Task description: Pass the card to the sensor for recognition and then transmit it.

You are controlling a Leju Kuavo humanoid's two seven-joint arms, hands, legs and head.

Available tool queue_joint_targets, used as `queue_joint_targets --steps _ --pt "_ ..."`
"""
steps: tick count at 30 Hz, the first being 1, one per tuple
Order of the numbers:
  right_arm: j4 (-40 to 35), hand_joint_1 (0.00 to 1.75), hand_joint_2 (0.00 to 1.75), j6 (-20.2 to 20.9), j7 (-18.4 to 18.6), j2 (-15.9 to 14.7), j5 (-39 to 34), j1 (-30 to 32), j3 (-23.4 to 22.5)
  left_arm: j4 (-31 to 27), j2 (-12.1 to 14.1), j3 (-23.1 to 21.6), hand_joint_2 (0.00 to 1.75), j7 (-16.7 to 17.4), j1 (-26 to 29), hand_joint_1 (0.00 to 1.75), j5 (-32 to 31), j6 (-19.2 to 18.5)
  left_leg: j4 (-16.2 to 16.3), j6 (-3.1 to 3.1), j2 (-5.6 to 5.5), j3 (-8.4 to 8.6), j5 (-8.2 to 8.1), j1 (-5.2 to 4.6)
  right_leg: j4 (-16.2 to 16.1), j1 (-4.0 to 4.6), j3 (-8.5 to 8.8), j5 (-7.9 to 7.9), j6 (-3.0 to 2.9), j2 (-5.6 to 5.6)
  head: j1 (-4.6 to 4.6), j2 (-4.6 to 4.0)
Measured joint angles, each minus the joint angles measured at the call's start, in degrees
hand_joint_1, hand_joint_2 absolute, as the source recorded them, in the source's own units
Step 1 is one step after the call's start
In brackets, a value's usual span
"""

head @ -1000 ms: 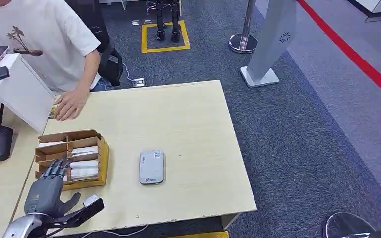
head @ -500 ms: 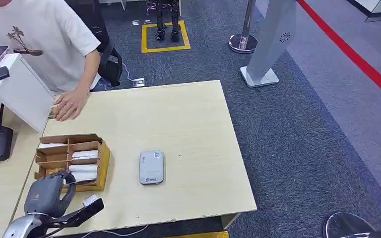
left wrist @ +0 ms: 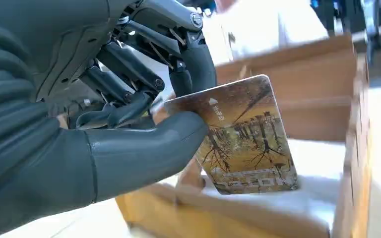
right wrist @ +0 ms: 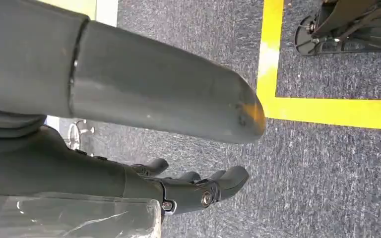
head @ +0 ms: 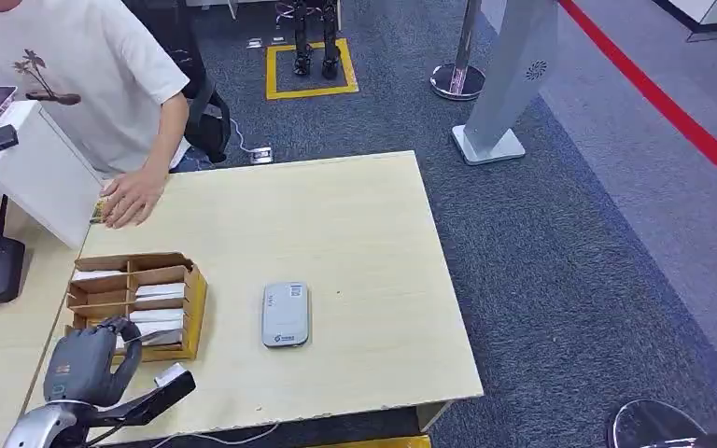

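I see the left robot hand [head: 82, 362] at the near end of the divided cardboard box [head: 136, 303] on the light wooden surface [head: 355, 243]. In the left wrist view the left robot hand [left wrist: 79, 124] pinches a card [left wrist: 243, 139] between thumb and fingers; the card is printed with a tree scene and sits tilted just above white cards lying in the box compartment. The grey card reader [head: 286, 315] lies flat beside the box, apart from it. A person's hand [head: 131, 199] rests on the far corner of the surface. The right robot hand [right wrist: 198, 191] hangs over grey carpet, fingers apparently loosely extended and holding nothing, though that view is partly blocked.
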Motion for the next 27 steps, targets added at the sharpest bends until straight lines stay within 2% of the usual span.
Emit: queue_joint_targets --steps 7,11,21,24,27 --pt "0.00 0.00 0.00 0.33 -0.02 0.00 0.89 0.01 0.00 -2.16 -0.59 3.82 1.75 -1.77 -1.10 1.75 0.18 5.94 0.00 -0.03 0.00 0.00 0.02 0.02 0.00 0.01 -0.01 0.00 0.00 0.00 0.02 0.00" --pt "0.00 0.00 0.00 0.83 0.00 0.00 1.94 0.00 0.00 -2.40 -0.29 7.59 1.75 -2.62 -3.71 1.75 1.31 6.84 0.00 -0.06 0.00 0.01 0.05 0.03 0.03 0.02 -0.01 0.01 -0.02 0.00 0.00 0.00" --pt "-0.02 0.00 0.00 1.07 0.24 0.00 4.63 -0.11 0.00 -0.04 3.82 13.20 1.75 -3.43 -13.47 1.75 5.73 1.61 0.00 -0.11 -0.02 0.01 0.08 0.06 0.05 0.14 -0.01 0.04 -0.05 -0.01 0.00 0.00" --pt "-0.02 0.00 0.00 1.18 0.70 0.00 5.55 -0.33 0.00 3.57 5.20 13.55 1.75 -2.84 -17.36 1.75 6.41 -0.49 0.00 -0.11 -0.02 0.01 0.09 0.08 0.05 0.14 -0.01 0.04 -0.06 -0.01 0.00 0.00" --pt "-0.02 0.00 0.00 1.68 1.07 0.00 6.60 -0.81 0.00 9.67 6.56 13.70 1.75 -2.43 -22.97 1.75 7.96 -3.02 0.00 -0.10 -0.02 0.01 0.12 0.09 0.07 0.15 -0.01 0.06 -0.08 -0.01 0.00 0.00"
